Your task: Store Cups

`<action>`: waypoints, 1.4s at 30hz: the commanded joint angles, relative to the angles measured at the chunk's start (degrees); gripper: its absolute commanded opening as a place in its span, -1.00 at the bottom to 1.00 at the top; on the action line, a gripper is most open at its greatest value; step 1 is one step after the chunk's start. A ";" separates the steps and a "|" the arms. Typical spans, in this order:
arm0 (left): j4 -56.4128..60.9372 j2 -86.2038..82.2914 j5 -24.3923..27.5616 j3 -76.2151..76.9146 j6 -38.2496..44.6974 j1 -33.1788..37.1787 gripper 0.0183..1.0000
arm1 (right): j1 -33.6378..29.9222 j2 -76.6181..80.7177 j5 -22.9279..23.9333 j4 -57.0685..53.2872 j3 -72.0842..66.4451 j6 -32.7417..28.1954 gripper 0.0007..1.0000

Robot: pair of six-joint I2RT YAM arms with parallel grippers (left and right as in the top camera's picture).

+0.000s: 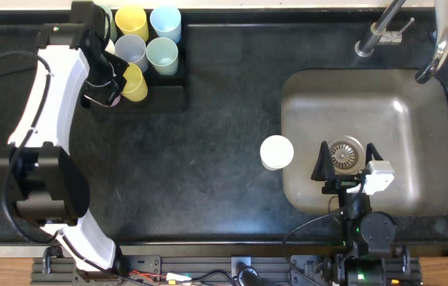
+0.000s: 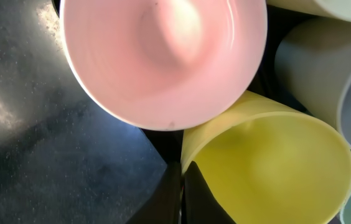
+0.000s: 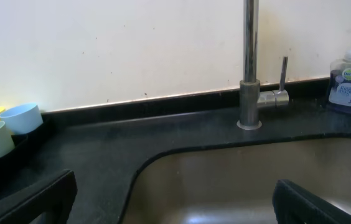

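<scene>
A black plastic tray (image 1: pixel 168 89) sits at ten o'clock on the dark stone counter (image 1: pixel 208 159). Six upright plastic cups (image 1: pixel 162 56) stand at its twelve o'clock end. A tilted yellow plastic cup (image 1: pixel 134 82) lies at six o'clock of them, with a pink plastic cup (image 2: pixel 163 56) at its eight o'clock. A white round cup (image 1: pixel 276 152) stands at the nine o'clock rim of the steel sink (image 1: pixel 415 103).

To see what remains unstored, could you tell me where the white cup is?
In the top view, the white cup sits on the black counter at the sink's left rim, left of the right gripper.
</scene>
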 commanded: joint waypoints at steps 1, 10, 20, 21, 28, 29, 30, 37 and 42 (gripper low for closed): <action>0.98 1.66 -1.16 -0.39 -0.46 -0.72 -0.96 | -0.02 -0.48 -0.20 0.31 -0.74 0.42 0.99; 1.16 3.58 -1.38 -0.39 -0.46 -2.05 -0.96 | -0.02 -0.48 -0.20 0.31 -0.74 0.42 1.00; 1.05 2.91 -1.31 -0.39 -0.39 -2.10 1.00 | -0.02 -0.48 -0.22 0.31 -0.74 0.42 1.00; 0.98 2.29 -1.29 -0.39 -0.39 -2.14 1.00 | -0.02 -0.48 -0.20 0.31 -0.74 0.42 0.99; 0.20 -9.09 -1.40 -0.39 4.07 -3.43 1.00 | -0.02 -0.48 -0.22 0.31 -0.74 0.42 1.00; -0.42 -11.93 -1.49 -0.39 5.95 -3.82 1.00 | -0.02 -0.48 -0.20 0.31 -0.74 0.42 1.00; -1.14 -14.58 -1.99 -0.39 8.07 -4.11 1.00 | -0.02 -0.48 -0.22 0.31 -0.74 0.42 1.00; -8.41 -35.82 -3.76 -7.32 42.10 -7.52 1.00 | -0.02 -0.48 -0.22 0.31 -0.74 0.42 1.00; 14.34 -59.69 -3.74 -43.82 62.27 -8.63 1.00 | -0.02 -0.48 -0.22 0.31 -0.74 0.42 1.00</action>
